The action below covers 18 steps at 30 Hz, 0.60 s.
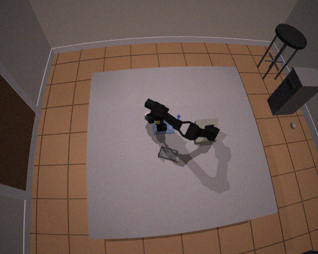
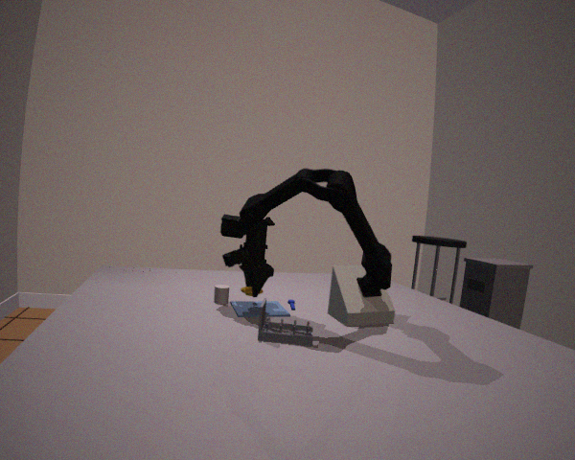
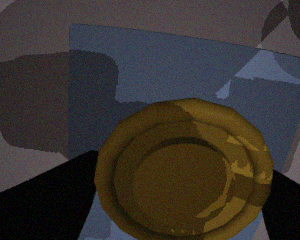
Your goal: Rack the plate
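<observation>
The yellow plate (image 3: 184,176) (image 1: 158,121) (image 2: 251,290) lies face up over a blue mat (image 3: 157,60) (image 1: 170,128) (image 2: 274,308). My gripper (image 3: 182,171) (image 1: 159,124) (image 2: 254,286) points straight down and is shut on the plate, one dark finger at each side of its rim. I cannot tell whether the plate still touches the mat. The wire dish rack (image 1: 168,153) (image 2: 285,332) stands on the table just in front of the mat, empty.
A small white cylinder (image 2: 221,294) (image 1: 147,114) stands left of the mat. A small blue object (image 2: 291,304) (image 1: 178,116) lies at the mat's right. The arm's pale base block (image 2: 359,304) (image 1: 206,121) is further right. A stool (image 1: 289,36) and cabinet (image 1: 296,91) stand off the table.
</observation>
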Each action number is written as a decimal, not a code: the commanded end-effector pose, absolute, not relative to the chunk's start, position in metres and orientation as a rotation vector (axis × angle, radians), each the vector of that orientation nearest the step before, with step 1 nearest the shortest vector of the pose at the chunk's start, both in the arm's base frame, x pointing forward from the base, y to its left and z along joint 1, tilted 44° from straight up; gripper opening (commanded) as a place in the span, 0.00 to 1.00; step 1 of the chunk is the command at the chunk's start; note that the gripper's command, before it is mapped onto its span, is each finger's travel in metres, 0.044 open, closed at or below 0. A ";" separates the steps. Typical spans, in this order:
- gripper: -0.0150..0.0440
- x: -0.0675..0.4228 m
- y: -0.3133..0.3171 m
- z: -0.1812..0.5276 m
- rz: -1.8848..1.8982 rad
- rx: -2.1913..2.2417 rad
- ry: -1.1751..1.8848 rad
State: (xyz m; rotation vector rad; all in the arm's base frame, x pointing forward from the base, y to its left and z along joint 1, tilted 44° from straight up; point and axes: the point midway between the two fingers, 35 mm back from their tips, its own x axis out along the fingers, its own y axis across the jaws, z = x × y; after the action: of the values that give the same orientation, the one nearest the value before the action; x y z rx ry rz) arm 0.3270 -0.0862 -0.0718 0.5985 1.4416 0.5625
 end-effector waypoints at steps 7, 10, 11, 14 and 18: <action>0.25 0.329 -0.127 -0.034 0.549 0.589 1.440; 0.25 0.330 -0.136 -0.026 0.551 0.588 1.440; 0.25 0.330 -0.139 -0.023 0.551 0.588 1.441; 0.25 0.329 -0.147 -0.015 0.554 0.588 1.441; 0.25 0.329 -0.157 -0.004 0.556 0.588 1.442</action>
State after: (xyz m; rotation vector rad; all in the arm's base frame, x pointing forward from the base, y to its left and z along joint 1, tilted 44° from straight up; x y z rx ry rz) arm 0.3301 -0.1459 -0.0143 0.5931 1.4391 0.5535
